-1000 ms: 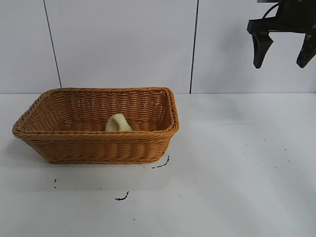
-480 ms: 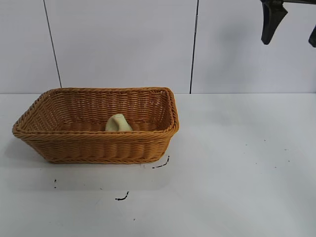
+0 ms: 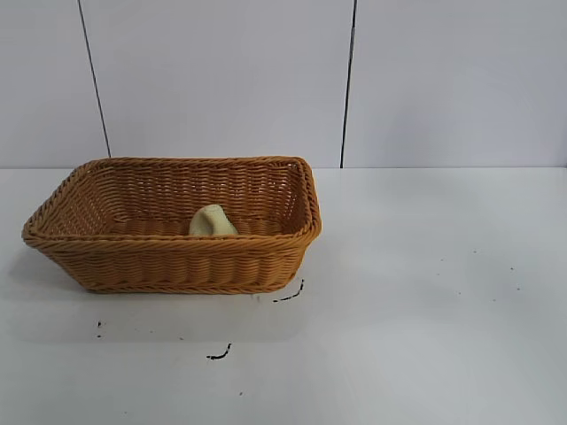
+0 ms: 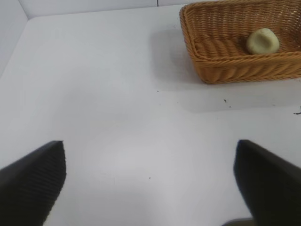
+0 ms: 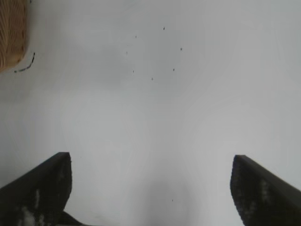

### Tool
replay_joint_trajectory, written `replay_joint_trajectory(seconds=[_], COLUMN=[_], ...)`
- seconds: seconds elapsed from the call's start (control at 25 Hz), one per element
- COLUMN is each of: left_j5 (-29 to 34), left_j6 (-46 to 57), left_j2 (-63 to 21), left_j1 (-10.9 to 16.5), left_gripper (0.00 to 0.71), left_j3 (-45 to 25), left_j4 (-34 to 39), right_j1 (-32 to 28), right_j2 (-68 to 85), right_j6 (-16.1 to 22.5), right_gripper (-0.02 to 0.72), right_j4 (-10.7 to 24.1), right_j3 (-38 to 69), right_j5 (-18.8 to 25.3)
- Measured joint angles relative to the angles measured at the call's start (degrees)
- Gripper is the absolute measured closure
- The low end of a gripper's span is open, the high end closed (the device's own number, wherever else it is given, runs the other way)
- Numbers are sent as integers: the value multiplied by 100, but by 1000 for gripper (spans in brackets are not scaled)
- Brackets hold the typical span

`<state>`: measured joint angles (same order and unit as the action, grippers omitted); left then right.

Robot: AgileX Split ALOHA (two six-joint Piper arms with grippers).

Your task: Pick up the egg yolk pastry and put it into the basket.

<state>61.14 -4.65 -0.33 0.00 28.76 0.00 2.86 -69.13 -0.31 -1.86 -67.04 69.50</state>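
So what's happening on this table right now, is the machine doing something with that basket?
The job looks done. The small yellow pastry lies inside the wicker basket on the white table. Nothing is holding it. The right hand is open and empty over bare table, away from the basket, whose corner just shows at the edge of its camera's view. The left hand is also open and empty, off to the side of the basket.
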Motion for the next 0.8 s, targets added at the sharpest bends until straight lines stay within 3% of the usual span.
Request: replay_joint_trajectory(seconds=[0.2, 0.48, 0.8], left_j5=[0, 0, 0], left_j6=[0, 0, 0], left_j2=[0, 0, 0], left_j1=[0, 0, 0], left_gripper=[14, 14, 14], left_j3=[0, 0, 0], left_j4=[0, 0, 0], right_j1=[0, 0, 0], right_j2=[1497, 3841, 5977], right_j6=[-19, -19, -19], right_gripper=[48, 48, 48], right_j4=[-5, -11, 34], right_j3=[1587, 3459, 3869], right_j5=[-60, -1017, -1064])
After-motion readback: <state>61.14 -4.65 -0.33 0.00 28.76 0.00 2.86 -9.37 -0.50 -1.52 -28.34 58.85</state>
